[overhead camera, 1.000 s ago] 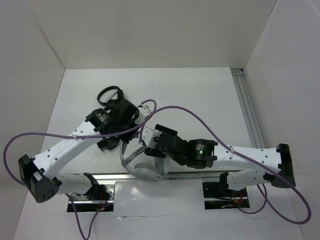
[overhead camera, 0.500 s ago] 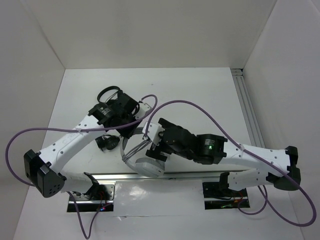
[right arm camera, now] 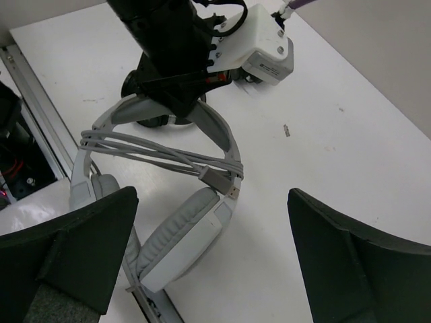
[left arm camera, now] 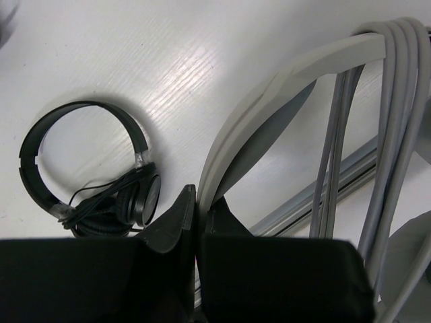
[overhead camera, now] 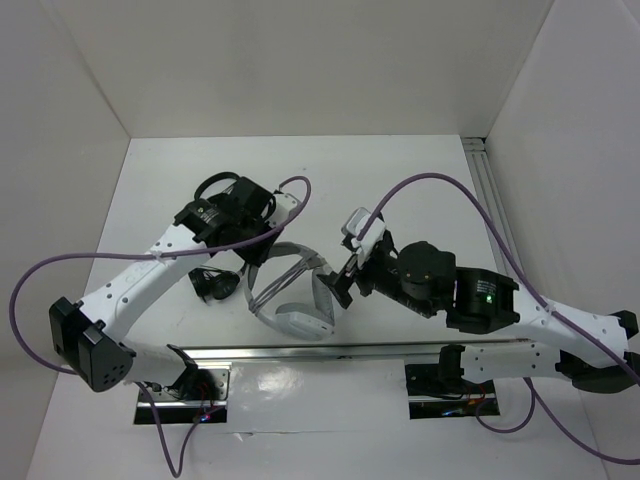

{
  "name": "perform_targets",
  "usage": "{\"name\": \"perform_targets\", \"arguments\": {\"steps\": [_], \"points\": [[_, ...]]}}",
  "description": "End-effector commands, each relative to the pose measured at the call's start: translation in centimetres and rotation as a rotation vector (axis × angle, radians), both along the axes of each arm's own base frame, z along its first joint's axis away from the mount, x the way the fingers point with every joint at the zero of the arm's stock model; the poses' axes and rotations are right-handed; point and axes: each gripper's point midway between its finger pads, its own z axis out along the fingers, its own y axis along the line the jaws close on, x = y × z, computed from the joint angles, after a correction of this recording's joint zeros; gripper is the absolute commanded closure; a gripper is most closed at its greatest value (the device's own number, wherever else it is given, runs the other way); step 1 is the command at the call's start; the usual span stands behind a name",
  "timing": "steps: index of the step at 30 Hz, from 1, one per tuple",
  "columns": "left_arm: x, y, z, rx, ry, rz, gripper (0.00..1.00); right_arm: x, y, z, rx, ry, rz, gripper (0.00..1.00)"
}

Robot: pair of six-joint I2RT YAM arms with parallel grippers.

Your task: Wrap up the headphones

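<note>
Headphones (right arm camera: 185,239) pinched (left end effector (left arm camera: 197,202)).

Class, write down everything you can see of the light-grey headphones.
The light-grey headphones look like matte plastic, with a wide headband and padded oval ear cups. Their thin grey cable is looped several times between the headband's sides, and its plug shows at one side. The left pincer is shut on the headband's top.
</note>
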Motion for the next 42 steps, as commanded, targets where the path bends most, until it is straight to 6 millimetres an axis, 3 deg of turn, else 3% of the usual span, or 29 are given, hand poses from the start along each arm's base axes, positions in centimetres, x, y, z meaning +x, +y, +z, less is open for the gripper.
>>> {"name": "perform_targets", "arguments": {"steps": [1,3,7,8,10,13,16,17,19,20,23,25,26,28,34,39,42], "points": [[1.3,-2.1,1.6,-0.131,-0.03,0.025,1.0,0.9,-0.5,2.4,0.138,0.042,-0.105,0.01],[1.9,-2.2,1.1,-0.15,-0.034,0.056,1.0,1.4,-0.7,1.8,0.15,0.057,-0.148,0.01],[5.2,1.0,0.3,-0.113,-0.063,0.285,1.0,2.2,-1.2,0.9,0.168,0.088,-0.24,0.01],[6.2,2.8,-0.1,-0.11,-0.052,0.36,1.0,2.2,-1.3,0.6,0.167,0.099,-0.243,0.01],[7.8,4.2,-0.8,-0.131,-0.022,0.445,1.0,2.0,-0.8,0.3,0.157,0.106,-0.225,0.01],[10.8,8.0,-1.6,-0.191,0.026,0.624,1.0,1.7,-0.3,0.0,0.168,0.126,-0.208,0.01],[12.2,10.7,-2.1,-0.204,0.042,0.757,1.0,1.7,0.4,-1.2,0.141,0.135,-0.195,0.01],[12.7,13.0,-2.5,-0.21,0.049,0.836,1.0,1.6,0.6,-1.4,0.14,0.138,-0.187,0.01],[13.2,14.7,-2.3,-0.263,0.054,0.925,1.0,1.5,1.3,-2.7,0.105,0.149,-0.173,0.01],[13.4,17.1,-1.8,-0.283,0.03,0.999,1.0,1.4,1.5,-3.0,0.105,0.153,-0.163,0.01],[13.6,20.8,-1.7,-0.283,-0.001,1.148,1.0,1.1,2.6,-3.9,0.089,0.167,-0.13,0.01],[13.1,24.6,-1.4,-0.269,-0.028,1.29,1.0,0.6,3.5,-4.9,0.073,0.178,-0.082,0.01],[13.1,24.8,-1.4,-0.267,-0.032,1.31,1.0,0.6,3.6,-4.6,0.085,0.176,-0.081,0.01],[12.6,27.2,-1.0,-0.279,-0.057,1.413,1.0,0.3,4.4,-5.3,0.075,0.181,-0.045,0.01],[9.1,33.9,-2.3,-0.225,-0.123,1.728,1.0,-0.6,5.8,-6.7,0.062,0.198,0.03,0.01],[8.3,37.1,-2.6,-0.21,-0.217,1.854,1.0,-2.0,7.6,-7.6,0.11,0.238,0.126,0.01],[9.1,38.7,-3.1,-0.221,-0.233,1.887,1.0,-2.9,8.0,-7.9,0.129,0.256,0.174,0.01]]}}
